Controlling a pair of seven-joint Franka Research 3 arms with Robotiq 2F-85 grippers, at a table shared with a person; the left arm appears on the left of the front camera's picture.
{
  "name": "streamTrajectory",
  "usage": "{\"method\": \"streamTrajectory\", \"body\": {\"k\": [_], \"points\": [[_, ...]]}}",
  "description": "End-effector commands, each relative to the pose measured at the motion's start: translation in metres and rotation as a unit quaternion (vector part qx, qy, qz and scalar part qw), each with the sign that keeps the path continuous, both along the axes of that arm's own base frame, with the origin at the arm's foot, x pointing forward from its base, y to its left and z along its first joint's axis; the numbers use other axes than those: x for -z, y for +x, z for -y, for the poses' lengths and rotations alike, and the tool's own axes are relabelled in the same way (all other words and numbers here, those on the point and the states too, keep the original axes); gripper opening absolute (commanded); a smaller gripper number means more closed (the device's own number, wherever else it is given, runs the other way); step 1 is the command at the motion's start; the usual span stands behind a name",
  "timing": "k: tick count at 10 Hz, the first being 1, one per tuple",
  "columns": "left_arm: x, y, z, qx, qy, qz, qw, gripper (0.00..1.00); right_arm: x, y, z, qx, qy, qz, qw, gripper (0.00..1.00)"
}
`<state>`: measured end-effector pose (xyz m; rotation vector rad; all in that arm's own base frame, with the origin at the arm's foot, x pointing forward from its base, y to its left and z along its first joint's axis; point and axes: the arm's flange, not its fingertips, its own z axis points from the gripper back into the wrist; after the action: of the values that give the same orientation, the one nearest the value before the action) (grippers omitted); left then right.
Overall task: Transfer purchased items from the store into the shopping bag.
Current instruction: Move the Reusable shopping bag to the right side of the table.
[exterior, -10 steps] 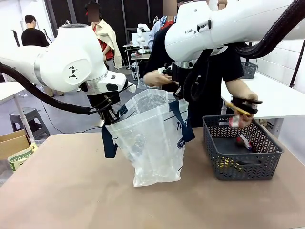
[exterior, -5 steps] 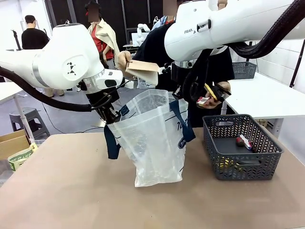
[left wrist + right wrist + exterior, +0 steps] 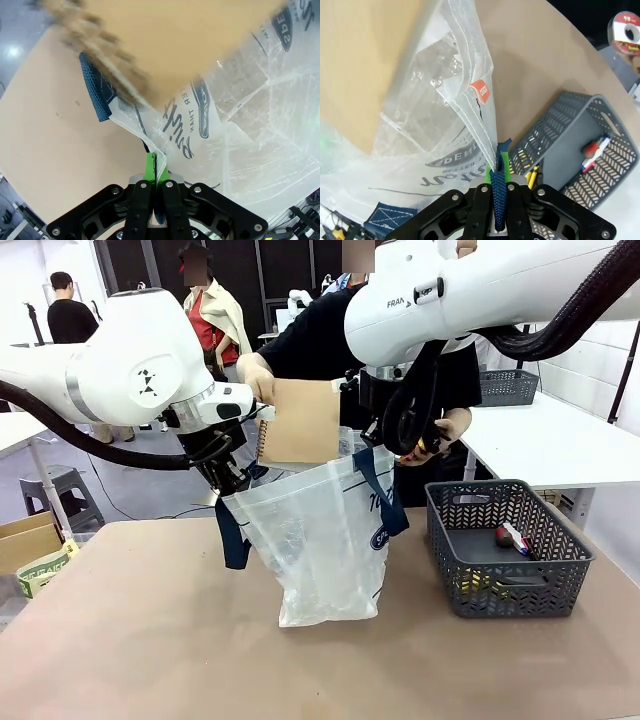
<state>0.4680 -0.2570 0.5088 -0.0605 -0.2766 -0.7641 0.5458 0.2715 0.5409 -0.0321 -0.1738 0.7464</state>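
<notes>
Flat brown notebook (image 3: 300, 420) over crinkly translucent plastic shopping bag (image 3: 320, 540)

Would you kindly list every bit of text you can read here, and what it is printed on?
"FRAN", cut off: on the right arm.
"SPE", cut off: oval logo on the shopping bag.
Script lettering on the bag: not legible.
Orange tag on the bag: too small.
Label on the red roll: blurred.
</notes>
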Motion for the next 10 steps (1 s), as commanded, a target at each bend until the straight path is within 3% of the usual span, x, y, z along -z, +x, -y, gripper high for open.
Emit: {"method": "streamTrajectory", "body": {"k": [1, 10], "points": [[0.0023, 0.0047, -0.0036, -0.017, -0.016, -0.001, 1.0, 0.0, 0.0019, -0.0049, 0.0039, 0.012, -0.009, 0.0, 1.0, 0.0], [0.0019, 0.0028, -0.0028, -0.008, -0.005, -0.003, 1.0, 0.0, 0.0001, -0.0004, 0.0004, 0.0, -0.001, -0.002, 1.0, 0.0]]}}
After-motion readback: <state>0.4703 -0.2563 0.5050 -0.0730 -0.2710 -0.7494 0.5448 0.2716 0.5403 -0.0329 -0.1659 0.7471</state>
